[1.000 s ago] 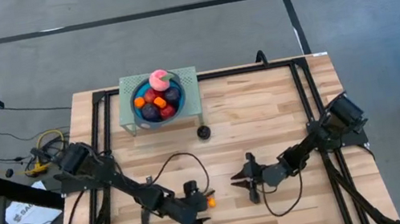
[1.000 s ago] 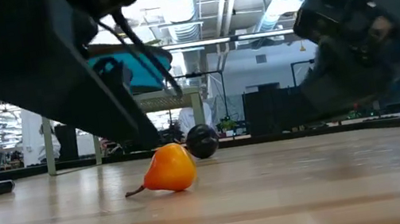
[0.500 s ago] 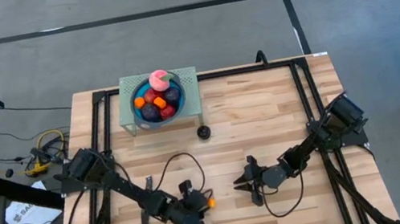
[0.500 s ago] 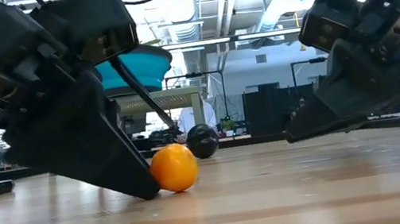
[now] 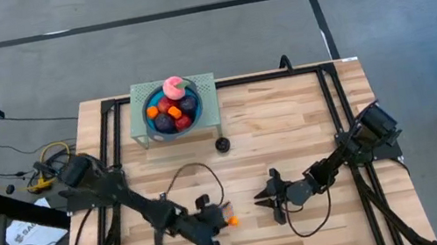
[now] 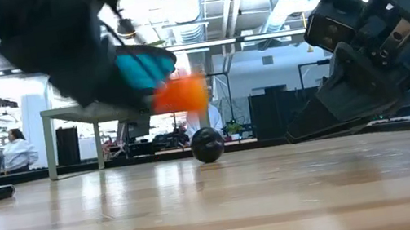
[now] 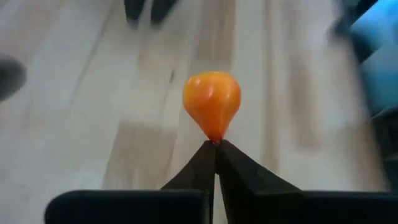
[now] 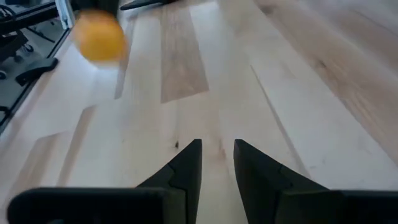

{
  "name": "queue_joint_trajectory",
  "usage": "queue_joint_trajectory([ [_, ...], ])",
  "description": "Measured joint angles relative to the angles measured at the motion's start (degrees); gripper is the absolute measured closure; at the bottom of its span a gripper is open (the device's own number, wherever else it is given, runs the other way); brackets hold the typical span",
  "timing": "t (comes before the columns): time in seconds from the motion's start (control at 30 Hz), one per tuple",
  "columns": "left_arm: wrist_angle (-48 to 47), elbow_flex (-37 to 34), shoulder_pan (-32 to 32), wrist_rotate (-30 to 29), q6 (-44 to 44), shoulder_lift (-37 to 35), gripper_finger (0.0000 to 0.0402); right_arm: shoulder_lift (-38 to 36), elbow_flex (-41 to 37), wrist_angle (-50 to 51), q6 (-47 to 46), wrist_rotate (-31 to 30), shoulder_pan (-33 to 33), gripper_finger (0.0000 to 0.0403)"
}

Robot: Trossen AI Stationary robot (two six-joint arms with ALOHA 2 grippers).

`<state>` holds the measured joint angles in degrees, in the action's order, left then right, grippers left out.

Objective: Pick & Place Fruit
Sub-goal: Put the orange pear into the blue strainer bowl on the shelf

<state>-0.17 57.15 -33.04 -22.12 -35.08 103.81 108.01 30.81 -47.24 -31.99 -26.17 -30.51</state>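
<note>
A small orange fruit [image 7: 212,102], pear-shaped with a pointed end, is lifted off the wooden table near its front edge, with my left gripper [image 7: 215,147] shut on it; the low view shows the orange fruit [image 6: 179,94] in the air. My right gripper [image 8: 217,155] stands open just to the right of it [image 5: 264,200], holding nothing. Far back, a blue bowl [image 5: 150,121] with red, dark purple, orange and one pink fruit rests on a pale green stand [image 5: 204,89]. My left gripper pinches the orange fruit's pointed end [image 7: 214,138] between the very tips of its two fingers. The fruit's round body sticks out beyond the fingertips. It is lifted clear of the table.
A small dark ball [image 5: 222,145] lies on the table in front of the green stand. Black frame rails [image 5: 107,159] run along the table's left and right sides. A cable [image 5: 196,172] loops over the wood near my left arm.
My left gripper has come down on the orange fruit lying on the table, shut on its pointed end and gone up with it. The fruit, which lay on the wood a second ago, now hangs clear of the table.
</note>
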Motion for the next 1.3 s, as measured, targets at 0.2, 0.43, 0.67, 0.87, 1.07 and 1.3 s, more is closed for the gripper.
queue_joint_trajectory([
  [0.2,-4.1,0.1,6.0,6.2,-13.0,-15.4,0.0398,0.0,0.1,0.0,1.9,-0.1,1.4,0.0315],
  [0.43,-9.2,0.2,16.8,9.9,-24.1,-34.8,0.0399,0.0,0.2,0.0,2.4,-0.9,3.3,0.0315],
  [0.67,-12.5,0.2,27.3,10.5,-25.7,-49.7,0.04,0.0,0.2,0.0,2.8,-0.9,4.3,0.0315],
  [0.87,-22.5,0.3,34.2,10.6,-29.5,-57.1,0.04,0.0,0.2,0.0,3.0,-0.9,4.4,0.0315],
  [1.07,-46.6,9.0,39.6,13.4,-29.9,-56.2,0.0401,0.0,0.2,0.0,3.5,-0.9,4.4,0.0315],
  [1.3,-68.0,22.5,48.7,19.0,-25.5,-48.4,0.0401,0.0,0.2,-1.1,3.5,-0.9,5.5,0.0315],
])
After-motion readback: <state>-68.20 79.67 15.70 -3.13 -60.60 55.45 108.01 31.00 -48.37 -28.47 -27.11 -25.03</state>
